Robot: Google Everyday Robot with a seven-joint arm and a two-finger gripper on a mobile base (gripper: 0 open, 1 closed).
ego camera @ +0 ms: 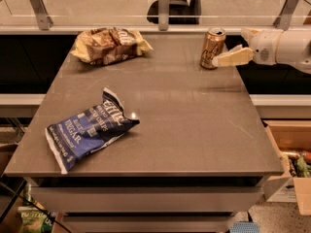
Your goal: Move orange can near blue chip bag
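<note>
The orange can (213, 47) stands upright near the table's far right corner. The blue chip bag (88, 130) lies flat at the near left of the table, far from the can. My gripper (232, 46) reaches in from the right edge on a white arm and sits just right of the can. It is open. Its near pale finger (233, 58) points left and its tip reaches the can's lower right side. The far finger shows only as a stub behind. Nothing is held.
A tan-and-brown chip bag (109, 44) lies at the far left of the grey table (194, 120). A glass rail with metal posts (164, 6) runs behind the table. An open cardboard box (291, 164) sits on the floor at the right.
</note>
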